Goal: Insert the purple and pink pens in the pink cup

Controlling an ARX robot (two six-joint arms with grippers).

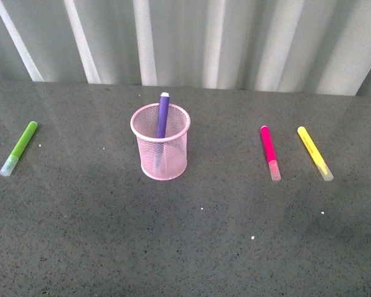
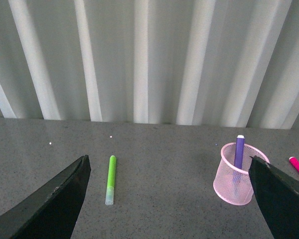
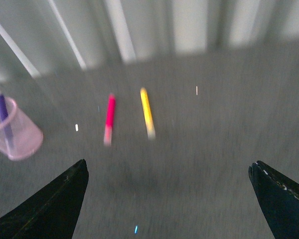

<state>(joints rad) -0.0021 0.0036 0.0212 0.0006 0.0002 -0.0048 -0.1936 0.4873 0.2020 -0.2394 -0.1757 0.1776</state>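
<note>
At the far left of the dark grey table (image 1: 185, 247) lies a lime-green marker (image 1: 19, 148), its clear cap pointing toward the near edge. The left gripper (image 2: 168, 159) hangs above the table with its two black fingers (image 2: 55, 204) spread wide and nothing between them. In its own camera the green marker and the cup both show in the gap, farther out.

Near the middle stands the pink cup (image 1: 173, 162), a wire-mesh holder, upright. The purple pen (image 1: 162, 114) is already in it, tilted a little, its white end sticking out above the rim.

Well to the right of the cup the pink pen (image 1: 269, 151) lies flat on the table, clear cap toward the near edge. Just beside it, not touching, lies a yellow marker (image 1: 314, 153).

The right wrist picture is blurred, yet the right gripper (image 3: 168, 163) is plain enough: fingers wide apart and empty, on the near side of those two. A pale corrugated wall (image 1: 235, 37) closes the back.
</note>
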